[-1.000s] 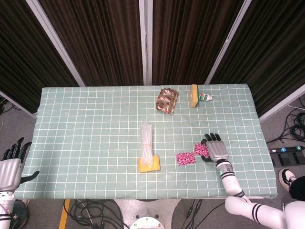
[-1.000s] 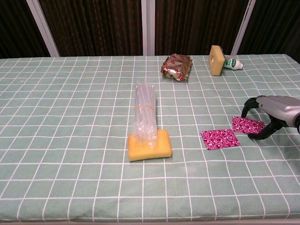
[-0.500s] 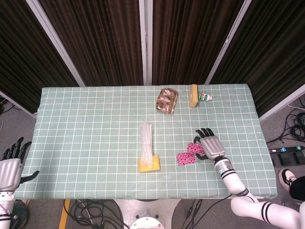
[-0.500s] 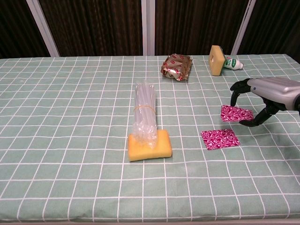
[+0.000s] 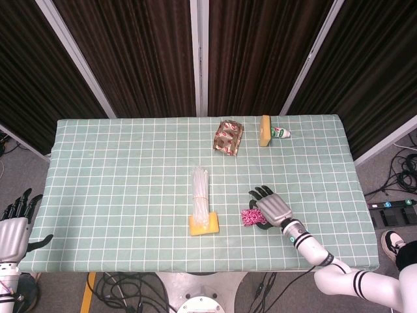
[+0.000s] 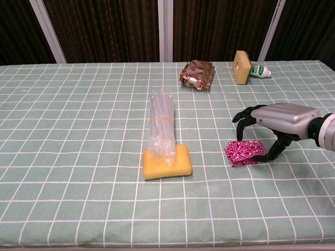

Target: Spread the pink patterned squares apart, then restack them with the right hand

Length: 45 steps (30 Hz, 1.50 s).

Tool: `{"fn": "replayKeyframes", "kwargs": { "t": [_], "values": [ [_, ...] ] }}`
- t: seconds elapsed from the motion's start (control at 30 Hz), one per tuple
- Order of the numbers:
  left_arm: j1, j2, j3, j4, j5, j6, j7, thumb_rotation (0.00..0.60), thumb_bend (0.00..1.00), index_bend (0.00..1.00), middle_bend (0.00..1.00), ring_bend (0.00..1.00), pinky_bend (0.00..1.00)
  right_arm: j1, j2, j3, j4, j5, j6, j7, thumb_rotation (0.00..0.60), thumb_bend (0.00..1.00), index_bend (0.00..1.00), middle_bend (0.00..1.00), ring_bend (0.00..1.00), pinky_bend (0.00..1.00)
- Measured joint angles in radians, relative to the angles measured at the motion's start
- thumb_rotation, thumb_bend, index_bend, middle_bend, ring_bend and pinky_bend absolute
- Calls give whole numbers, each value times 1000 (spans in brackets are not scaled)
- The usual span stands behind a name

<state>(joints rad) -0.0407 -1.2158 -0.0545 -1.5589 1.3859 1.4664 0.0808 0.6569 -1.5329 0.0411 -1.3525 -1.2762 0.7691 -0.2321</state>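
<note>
Pink patterned squares [image 6: 244,152]: on the green checked tablecloth [image 6: 78,130], right of centre and toward the near edge. In the chest view one square appears to lie over the other, edges roughly matched; how many layers cannot be told. In the head view a sizeable pink patch [image 5: 247,217] shows beside the hand.

Right hand [image 6: 277,121]: poised palm down over the squares, fingers [image 6: 244,119] arched and spread above their far side, thumb reaching down to the right edge of the top square. Whether it pinches the square or merely touches it cannot be told. Seen from above [image 5: 270,208], the hand covers only a small part of the squares.

Left hand [image 5: 13,225]: off the table's left edge, well apart from everything, fingers loosely apart, holding nothing.

Yellow sponge [image 6: 166,161]: left of the squares, with a clear bundle of plastic bags [image 6: 161,125] resting on it.

Far side of table: brown snack packet [image 6: 197,74]; upright yellow block [image 6: 241,67] with a small bottle [image 6: 259,70] lying just beside it.
</note>
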Motion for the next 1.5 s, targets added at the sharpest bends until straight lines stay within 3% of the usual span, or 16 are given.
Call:
{"fn": "replayKeyframes", "kwargs": {
  "t": [0.47, 1.5],
  "values": [
    [2, -2, 1, 6, -1, -1, -7, 600, 84, 174, 99, 104, 168, 9, -39, -3, 37, -1, 4, 6, 511, 190, 347, 95, 0, 0],
    [1, -4, 1, 9, 4, -1, -14, 600, 84, 175, 99, 105, 168, -3, -27, -27, 31, 2, 16, -10, 481, 192, 282, 92, 0, 0]
  ]
}}
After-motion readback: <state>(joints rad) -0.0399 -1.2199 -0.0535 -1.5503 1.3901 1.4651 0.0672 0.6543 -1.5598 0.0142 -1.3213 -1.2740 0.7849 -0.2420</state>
